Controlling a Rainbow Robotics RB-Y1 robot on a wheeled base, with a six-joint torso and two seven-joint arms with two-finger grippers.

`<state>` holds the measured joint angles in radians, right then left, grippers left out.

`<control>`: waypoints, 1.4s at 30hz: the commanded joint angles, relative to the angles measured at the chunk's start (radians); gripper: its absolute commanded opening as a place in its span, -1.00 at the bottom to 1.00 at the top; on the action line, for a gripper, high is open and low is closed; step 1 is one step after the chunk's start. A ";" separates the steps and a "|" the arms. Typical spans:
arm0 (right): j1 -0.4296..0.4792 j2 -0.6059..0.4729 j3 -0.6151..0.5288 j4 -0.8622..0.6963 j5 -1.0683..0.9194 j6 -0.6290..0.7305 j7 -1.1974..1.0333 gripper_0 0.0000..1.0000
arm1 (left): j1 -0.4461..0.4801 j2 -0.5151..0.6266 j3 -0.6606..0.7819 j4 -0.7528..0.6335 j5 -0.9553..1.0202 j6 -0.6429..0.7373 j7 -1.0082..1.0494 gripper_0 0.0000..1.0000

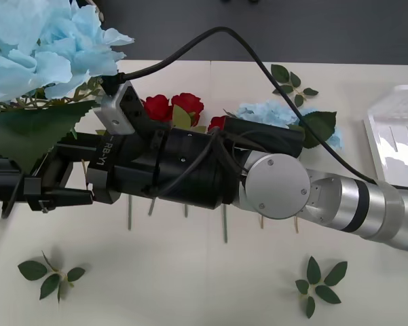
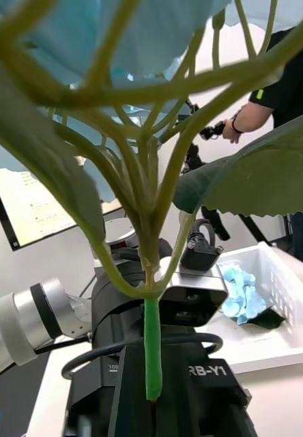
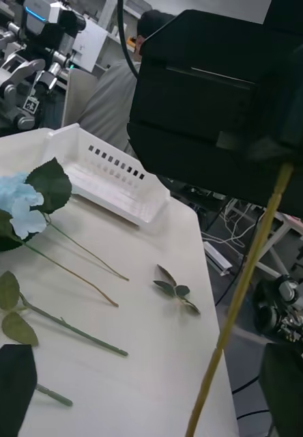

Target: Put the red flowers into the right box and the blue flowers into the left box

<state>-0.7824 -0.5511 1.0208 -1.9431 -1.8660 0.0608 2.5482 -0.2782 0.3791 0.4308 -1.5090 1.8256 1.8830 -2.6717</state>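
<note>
The right arm [image 1: 210, 170] reaches from the right box [image 1: 394, 136] across the table [image 1: 190, 278] to its far left side. There the right claw [image 1: 66, 138] meets the left claw [image 3: 150, 362], and the 2 face each other.

1 blue flower [image 1: 47, 47] is lifted off the table at that spot, far left of the right box. Its pale head is up near the front camera, with a broad dark leaf [image 1: 27, 129] below. Its stem [image 2: 151, 341] runs lengthwise from the head straight down to the claws.

In the left wrist view the stem passes between the 2 black left fingers [image 3: 11, 389], which are spread and not touching it. The right claw is pinching the stem.

The red flowers [image 1: 173, 107] lie on the table left of the right box, behind the right arm. 2 more blue flowers lie between them and the box. These flowers have their heads at the far side, and their stem ends [image 1: 224, 224] point toward the robot from under the arm.

The right box holds no flowers. The left box [image 2: 288, 348], seen behind the left wrist in the right wrist view, holds blue flowers [image 2: 243, 293].

3 leaf sprigs [image 1: 51, 275] [image 1: 319, 285] [image 1: 290, 81] lie loose on the table.
</note>
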 commanded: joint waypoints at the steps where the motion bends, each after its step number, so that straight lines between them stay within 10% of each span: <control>1: -0.018 0.005 0.007 -0.014 -0.010 -0.001 -0.002 -1.00 | -0.029 -0.009 -0.018 -0.034 -0.006 0.004 -0.024 0.05; 6: -0.018 0.002 0.007 -0.014 -0.013 -0.001 -0.002 -1.00 | -0.029 -0.032 -0.027 -0.034 -0.008 0.002 -0.017 -1.00; 17: -0.017 -0.003 0.010 -0.014 -0.051 -0.001 -0.008 -1.00 | -0.030 -0.040 -0.033 -0.034 -0.009 -0.002 -0.013 -1.00; 22: -0.018 -0.010 0.010 -0.013 -0.074 -0.009 -0.008 0.73 | -0.029 -0.040 -0.032 -0.034 -0.009 -0.001 -0.011 -1.00; 24: -0.018 -0.013 0.008 -0.010 -0.071 -0.009 -0.002 0.97 | -0.029 -0.040 -0.029 -0.034 -0.011 -0.002 -0.013 -1.00; 42: -0.012 -0.053 0.015 -0.010 -0.185 -0.022 -0.014 1.00 | 0.080 -0.019 0.082 -0.099 -0.003 -0.007 -0.005 -1.00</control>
<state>-0.7824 -0.5857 1.0419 -1.9299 -2.0442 0.0568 2.5479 -0.2441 0.3424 0.4881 -1.5525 1.8182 1.8827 -2.6716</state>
